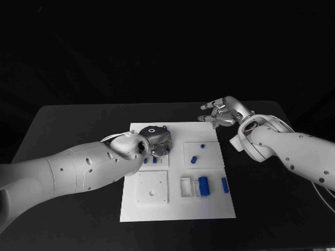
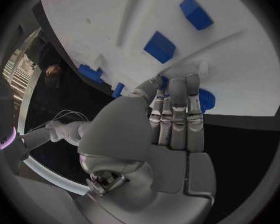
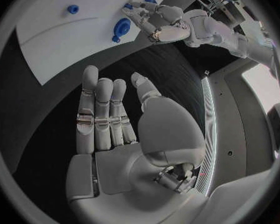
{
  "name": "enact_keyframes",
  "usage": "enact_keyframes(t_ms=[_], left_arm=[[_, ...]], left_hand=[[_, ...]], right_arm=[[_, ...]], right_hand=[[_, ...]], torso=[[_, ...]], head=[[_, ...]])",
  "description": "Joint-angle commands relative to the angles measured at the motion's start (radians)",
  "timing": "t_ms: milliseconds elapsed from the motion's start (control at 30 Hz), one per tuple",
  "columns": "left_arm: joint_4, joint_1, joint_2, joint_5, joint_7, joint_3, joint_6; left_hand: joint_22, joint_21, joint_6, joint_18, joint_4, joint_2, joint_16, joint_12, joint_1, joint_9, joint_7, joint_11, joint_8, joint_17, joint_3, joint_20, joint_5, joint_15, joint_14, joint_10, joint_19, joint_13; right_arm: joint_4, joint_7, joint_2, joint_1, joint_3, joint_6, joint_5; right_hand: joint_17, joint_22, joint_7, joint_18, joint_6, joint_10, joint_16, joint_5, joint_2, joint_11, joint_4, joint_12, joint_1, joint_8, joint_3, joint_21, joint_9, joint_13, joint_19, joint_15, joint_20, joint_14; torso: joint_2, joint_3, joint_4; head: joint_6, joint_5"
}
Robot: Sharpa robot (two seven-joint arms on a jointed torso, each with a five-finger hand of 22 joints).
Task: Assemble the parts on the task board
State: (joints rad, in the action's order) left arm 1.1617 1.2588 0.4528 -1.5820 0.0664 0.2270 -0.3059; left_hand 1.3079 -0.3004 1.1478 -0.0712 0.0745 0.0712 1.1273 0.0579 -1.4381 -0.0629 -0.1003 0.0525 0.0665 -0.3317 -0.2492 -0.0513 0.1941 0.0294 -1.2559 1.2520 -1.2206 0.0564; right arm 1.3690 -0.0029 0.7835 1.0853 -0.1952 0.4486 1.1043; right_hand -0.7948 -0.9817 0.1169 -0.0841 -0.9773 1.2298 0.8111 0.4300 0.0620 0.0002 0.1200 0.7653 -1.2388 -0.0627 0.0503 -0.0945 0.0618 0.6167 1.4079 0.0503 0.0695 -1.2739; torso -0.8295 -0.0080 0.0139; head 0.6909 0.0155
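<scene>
The white task board [image 1: 175, 201] lies in the middle of the black table with blue parts on it. My left hand [image 1: 154, 138] is down at the board's far left area. In the left wrist view its fingers [image 2: 177, 114] stretch out straight and side by side over a round blue part [image 2: 207, 100] near the board's edge [image 2: 252, 104], which they partly hide. I see a small blue part between its thumb and index finger. My right hand [image 1: 222, 112] is off the board's far right corner, above bare table. Its fingers [image 3: 99, 114] are straight and hold nothing.
Two small blue parts [image 1: 199, 147] [image 1: 193, 158] lie on a square plate. A longer blue block [image 1: 203, 185] sits beside a white holder [image 1: 186, 186], with a slim blue piece [image 1: 225, 184] to its right. A white square plate [image 1: 152, 187] occupies the near left.
</scene>
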Motion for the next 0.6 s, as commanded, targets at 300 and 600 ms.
enact_keyframes(t_ms=[300, 600], left_arm=[[-0.002, -0.007, 0.004, -0.001, 0.01, 0.005, 0.033], [-0.001, -0.007, 0.008, 0.0, 0.008, 0.004, -0.014]], left_hand=[[0.025, -0.072, 0.076, -0.028, 0.049, -0.055, 0.01, 0.001, -0.026, -0.003, 0.008, -0.019, -0.003, -0.007, 0.0, -0.008, -0.002, 0.013, -0.043, 0.078, 0.004, 0.004], [0.022, -0.126, 0.093, -0.033, 0.074, -0.062, 0.003, 0.001, -0.006, -0.004, 0.013, -0.023, -0.003, -0.013, -0.041, -0.012, -0.012, 0.017, -0.058, 0.095, 0.018, 0.004]], right_arm=[[0.002, 0.009, 0.001, 0.0, 0.0, -0.007, 0.001], [0.002, 0.01, 0.002, 0.0, 0.0, -0.006, 0.0]], right_hand=[[0.006, 0.006, 0.0, 0.01, -0.007, -0.012, 0.006, 0.004, 0.003, 0.0, 0.002, 0.005, -0.004, 0.001, 0.003, -0.01, 0.001, -0.004, -0.001, 0.001, 0.0, 0.009], [0.007, 0.008, 0.0, 0.01, -0.007, -0.013, 0.006, 0.004, 0.003, 0.0, 0.002, 0.004, -0.004, 0.001, 0.004, -0.011, 0.001, -0.005, -0.002, 0.001, 0.0, 0.01]], torso=[[0.0, -0.0003, 0.0], [0.0, 0.0003, -0.0001]], head=[[-0.001, 0.0], [-0.002, 0.0]])
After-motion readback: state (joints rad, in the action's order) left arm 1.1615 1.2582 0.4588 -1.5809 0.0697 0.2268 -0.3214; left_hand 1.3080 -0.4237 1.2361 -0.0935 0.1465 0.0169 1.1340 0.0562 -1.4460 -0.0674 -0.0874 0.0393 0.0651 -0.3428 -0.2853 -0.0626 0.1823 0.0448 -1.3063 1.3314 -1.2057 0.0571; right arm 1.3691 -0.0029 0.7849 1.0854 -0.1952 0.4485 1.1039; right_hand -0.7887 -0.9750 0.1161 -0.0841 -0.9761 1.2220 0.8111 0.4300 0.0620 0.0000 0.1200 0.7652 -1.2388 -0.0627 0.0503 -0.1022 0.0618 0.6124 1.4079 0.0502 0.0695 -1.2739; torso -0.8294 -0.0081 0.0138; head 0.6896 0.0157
